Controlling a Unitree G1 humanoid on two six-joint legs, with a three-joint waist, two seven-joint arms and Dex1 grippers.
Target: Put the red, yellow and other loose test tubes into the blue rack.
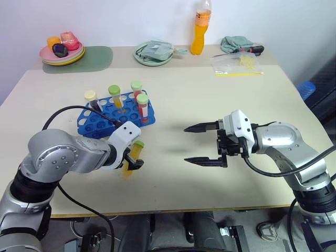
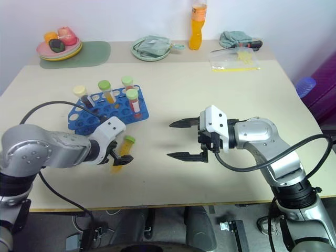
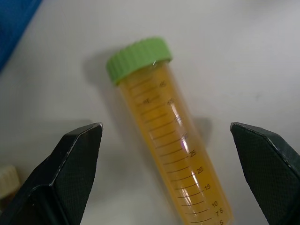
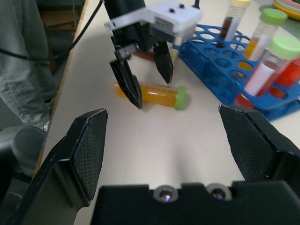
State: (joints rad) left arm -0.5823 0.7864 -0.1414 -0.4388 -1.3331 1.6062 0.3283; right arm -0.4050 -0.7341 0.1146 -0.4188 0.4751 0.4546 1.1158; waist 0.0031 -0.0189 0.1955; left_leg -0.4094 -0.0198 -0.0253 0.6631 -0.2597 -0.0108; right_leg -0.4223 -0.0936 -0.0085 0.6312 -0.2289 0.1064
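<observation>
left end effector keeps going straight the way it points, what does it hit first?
Likely the yellow tube lying on the table: the left end effector points down with open fingers straddling it. Remaining gap is unclear.

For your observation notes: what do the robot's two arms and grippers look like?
Both arms are rounded silver-grey metal shells with black joint rings, and a black cable loops along each. Each wrist carries a white block. The left gripper and right gripper each have two black pointed fingers with textured inner faces.
</observation>
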